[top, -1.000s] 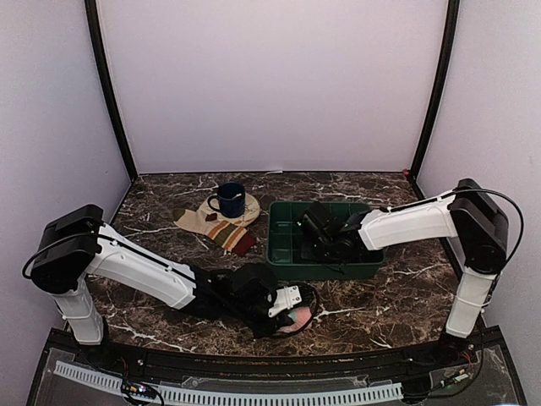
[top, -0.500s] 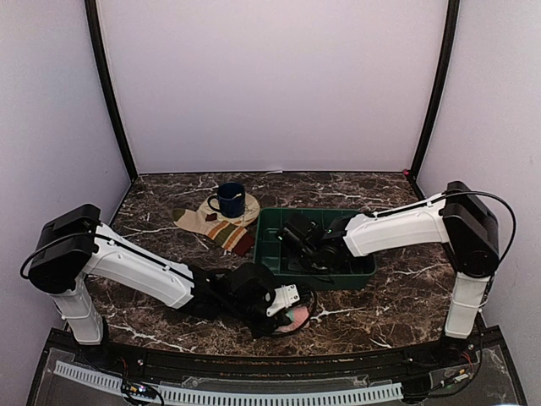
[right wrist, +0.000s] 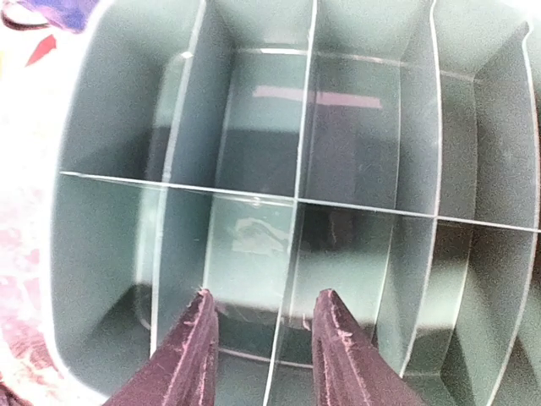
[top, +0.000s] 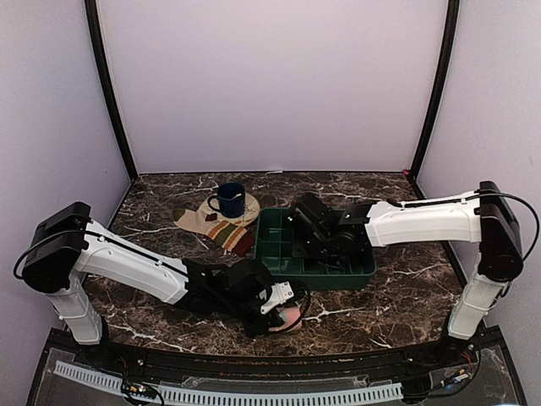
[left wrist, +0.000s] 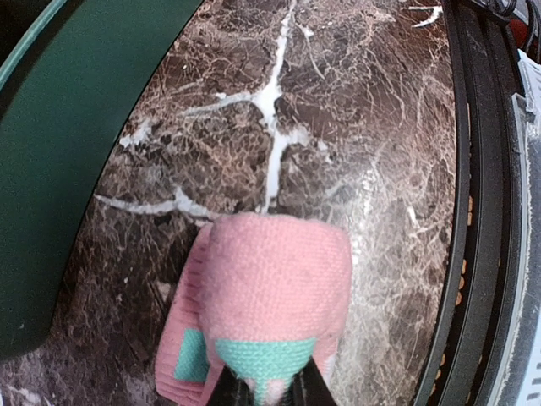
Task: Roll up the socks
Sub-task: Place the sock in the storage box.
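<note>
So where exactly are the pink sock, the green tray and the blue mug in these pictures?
pink sock [left wrist: 279, 283]: left wrist view, middle of the rolled pink fabric.
green tray [top: 330, 279]: top external view, on its near outer wall.
blue mug [top: 229, 200]: top external view, on the side of its body.

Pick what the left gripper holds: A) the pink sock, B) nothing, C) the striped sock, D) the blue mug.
A: in the left wrist view the left gripper is pinched on the pink sock; the mug and striped sock sit farther back, apart from it.
</note>
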Robot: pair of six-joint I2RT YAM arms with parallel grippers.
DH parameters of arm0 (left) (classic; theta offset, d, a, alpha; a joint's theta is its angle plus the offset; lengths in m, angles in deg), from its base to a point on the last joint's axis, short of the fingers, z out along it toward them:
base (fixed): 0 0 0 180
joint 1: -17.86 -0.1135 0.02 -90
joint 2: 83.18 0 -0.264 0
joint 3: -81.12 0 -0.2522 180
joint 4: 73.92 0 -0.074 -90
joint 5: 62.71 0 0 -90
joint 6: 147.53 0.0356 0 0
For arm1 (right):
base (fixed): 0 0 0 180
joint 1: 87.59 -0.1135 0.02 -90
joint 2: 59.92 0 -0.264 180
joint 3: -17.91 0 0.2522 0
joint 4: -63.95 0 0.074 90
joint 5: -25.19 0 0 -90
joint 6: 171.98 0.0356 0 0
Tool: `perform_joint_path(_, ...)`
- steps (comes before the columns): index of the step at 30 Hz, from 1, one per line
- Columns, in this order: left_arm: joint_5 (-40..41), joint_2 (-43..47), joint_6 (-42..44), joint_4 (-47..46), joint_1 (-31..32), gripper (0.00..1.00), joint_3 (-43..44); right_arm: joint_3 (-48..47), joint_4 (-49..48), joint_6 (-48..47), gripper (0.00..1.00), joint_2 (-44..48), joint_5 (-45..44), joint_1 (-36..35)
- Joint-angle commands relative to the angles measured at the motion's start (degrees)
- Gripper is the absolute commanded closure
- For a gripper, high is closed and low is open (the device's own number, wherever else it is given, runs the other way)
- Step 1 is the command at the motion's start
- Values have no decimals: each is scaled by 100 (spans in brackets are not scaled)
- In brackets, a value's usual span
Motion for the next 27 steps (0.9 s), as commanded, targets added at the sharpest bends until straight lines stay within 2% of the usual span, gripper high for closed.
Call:
perform_joint_path(1, -142, 120, -280, 1363, -27, 100, -10, 84, -151, -254, 65, 366, -63, -30)
perform_joint_path(13, -129, 825, -862, 1979, -44, 100, 482, 357, -505, -446, 65, 1089, -145, -21)
perform_joint_path(20, 333, 1328, -1483, 2176, -310, 100, 822, 392, -603, -578, 65, 1395, -251, -8)
perform_joint_path(27, 1195, 1501, -1807, 2410, -550, 100, 1414, 731, -821, -683, 65, 1689, -404, 127)
